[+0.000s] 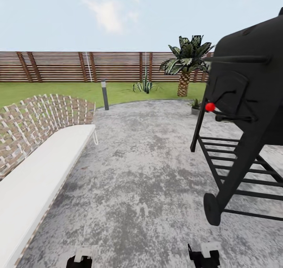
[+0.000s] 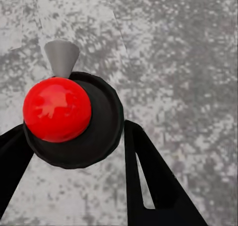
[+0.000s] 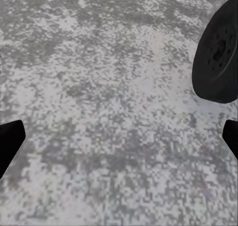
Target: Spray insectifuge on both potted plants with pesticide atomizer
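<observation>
Wide grey patio (image 1: pixel 149 169) ahead, open through the middle; black grill (image 1: pixel 243 114) crowding the right, white bench (image 1: pixel 35 181) hemming the left. One potted plant (image 1: pixel 195 105) far right, beside the grill. Pesticide atomizer's place: between the left gripper's fingers; probably light, stiff, best taken by its thin handle. Right tool (image 1: pixel 204 257) apart, left tool (image 1: pixel 80 260) holding the atomizer.

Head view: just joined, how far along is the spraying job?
Possibly done: a red-topped black object with a grey nozzle sits between the left gripper's fingers, the atomizer. In hand: the atomizer. Left: spraying; one potted plant stands beside the grill.
</observation>
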Robot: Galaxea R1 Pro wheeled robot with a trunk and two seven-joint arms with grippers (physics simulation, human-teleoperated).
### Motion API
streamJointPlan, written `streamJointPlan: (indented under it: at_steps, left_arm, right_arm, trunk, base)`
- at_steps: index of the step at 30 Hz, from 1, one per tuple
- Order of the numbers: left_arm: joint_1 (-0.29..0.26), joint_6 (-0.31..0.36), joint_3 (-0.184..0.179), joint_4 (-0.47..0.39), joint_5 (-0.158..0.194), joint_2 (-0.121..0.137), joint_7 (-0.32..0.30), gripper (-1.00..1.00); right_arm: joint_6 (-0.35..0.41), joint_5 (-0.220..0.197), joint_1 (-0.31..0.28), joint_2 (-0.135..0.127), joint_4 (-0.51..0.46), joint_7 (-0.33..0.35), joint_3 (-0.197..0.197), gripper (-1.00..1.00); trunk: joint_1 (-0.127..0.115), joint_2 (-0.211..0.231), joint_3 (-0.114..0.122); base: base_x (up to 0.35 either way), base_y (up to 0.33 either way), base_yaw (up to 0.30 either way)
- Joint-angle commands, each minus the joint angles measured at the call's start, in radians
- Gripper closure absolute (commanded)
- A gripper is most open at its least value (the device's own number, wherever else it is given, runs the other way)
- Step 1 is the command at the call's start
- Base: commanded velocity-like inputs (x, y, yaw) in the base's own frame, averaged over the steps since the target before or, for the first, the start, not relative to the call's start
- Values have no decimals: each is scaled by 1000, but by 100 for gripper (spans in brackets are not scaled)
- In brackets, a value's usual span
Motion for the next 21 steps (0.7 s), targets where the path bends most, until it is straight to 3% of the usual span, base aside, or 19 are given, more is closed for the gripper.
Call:
streamJointPlan:
  at_steps: [1, 21]
  left_arm:
    - [-1, -3, -7, 1, 11, 0, -3, 100]
    - [-1, -3, -7, 1, 10, 1, -3, 100]
  right_arm:
    - [-3, 11, -1, 0, 1, -5, -6, -100]
    - [-3, 11, 0, 0, 1, -5, -6, -100]
  trunk:
    - [0, 0, -1]
    - [0, 0, -1]
  base:
    - [334, 128, 0]
    - [334, 100, 0]
